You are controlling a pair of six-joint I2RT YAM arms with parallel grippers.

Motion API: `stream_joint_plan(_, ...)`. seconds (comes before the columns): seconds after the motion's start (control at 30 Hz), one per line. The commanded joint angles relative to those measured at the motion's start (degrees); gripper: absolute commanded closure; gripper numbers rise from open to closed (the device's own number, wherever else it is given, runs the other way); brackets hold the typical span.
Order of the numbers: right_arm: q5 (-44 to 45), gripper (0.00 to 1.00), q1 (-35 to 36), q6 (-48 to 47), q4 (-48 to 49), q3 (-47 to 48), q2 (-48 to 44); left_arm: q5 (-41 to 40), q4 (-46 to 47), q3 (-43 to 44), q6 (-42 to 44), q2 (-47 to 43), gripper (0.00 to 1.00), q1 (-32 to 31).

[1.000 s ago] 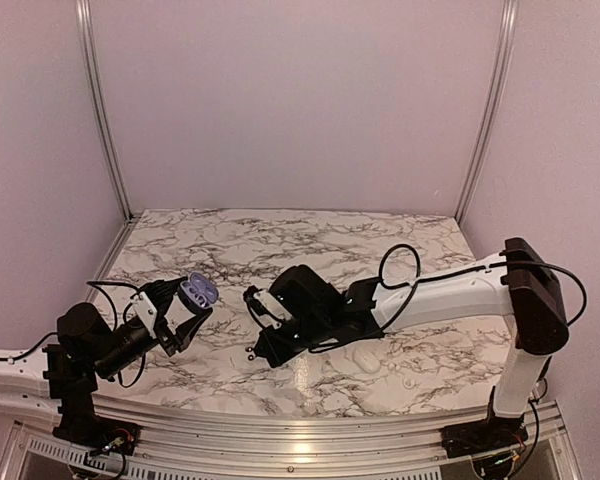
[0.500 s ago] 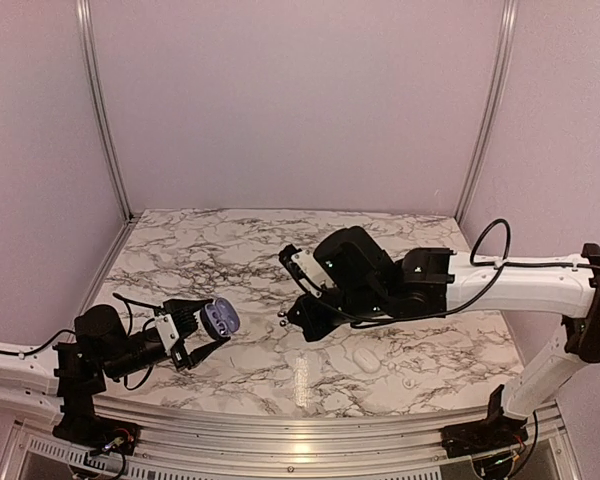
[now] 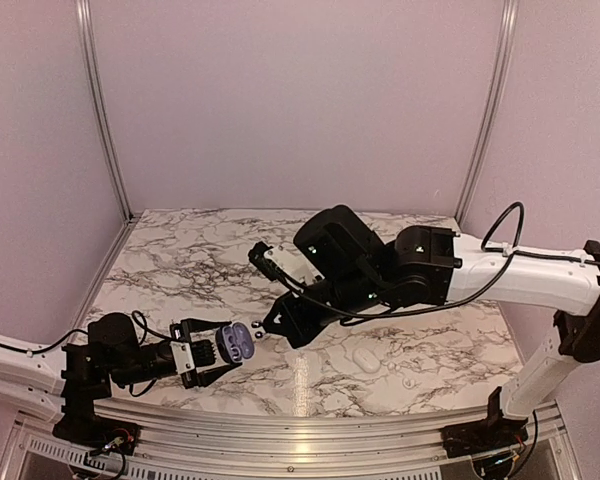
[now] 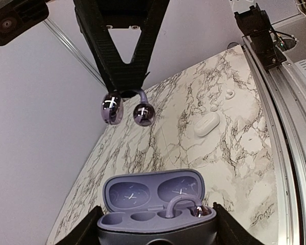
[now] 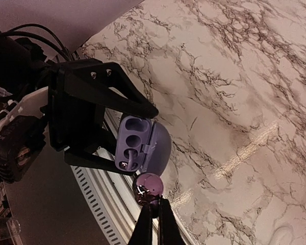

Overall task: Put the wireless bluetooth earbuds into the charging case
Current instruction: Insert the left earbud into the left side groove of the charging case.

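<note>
Your right gripper (image 5: 153, 217), pinching an earbud (image 5: 149, 187), hangs just off the case's (image 5: 140, 144) open face, one well (image 4: 123, 218) empty; your left gripper (image 3: 217, 352) clamps the case.

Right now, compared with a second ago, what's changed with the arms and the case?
The left claw carried the open case toward the near edge and the robot's right. The right claw swung out rightward, then came back and now hangs just beside the case. Unchanged: left grips the case, right is shut on an earbud, the white oval lies on the table.
</note>
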Motion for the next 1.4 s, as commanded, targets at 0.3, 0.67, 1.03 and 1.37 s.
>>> stream_joint_plan(0.3,-8.2,1.00,0.3,1.4,-4.3,9.0,7.2,-1.4,0.8,2.4,4.1,2.5,0.78,-2.2)
stream_joint_plan(0.67,-6.9,1.00,0.3,0.6,-7.0,14.8,12.7,-2.2,0.8,2.6,4.1,3.2,0.78,-2.5)
stream_joint_plan(1.03,-3.2,1.00,0.2,0.7,-9.8,16.7,13.8,-2.7,0.5,2.8,3.8,2.9,0.78,-2.9)
stream_joint_plan(1.37,-2.7,1.00,0.2,0.4,-10.0,17.3,15.1,-2.7,0.4,3.1,3.7,3.2,0.77,-3.0)
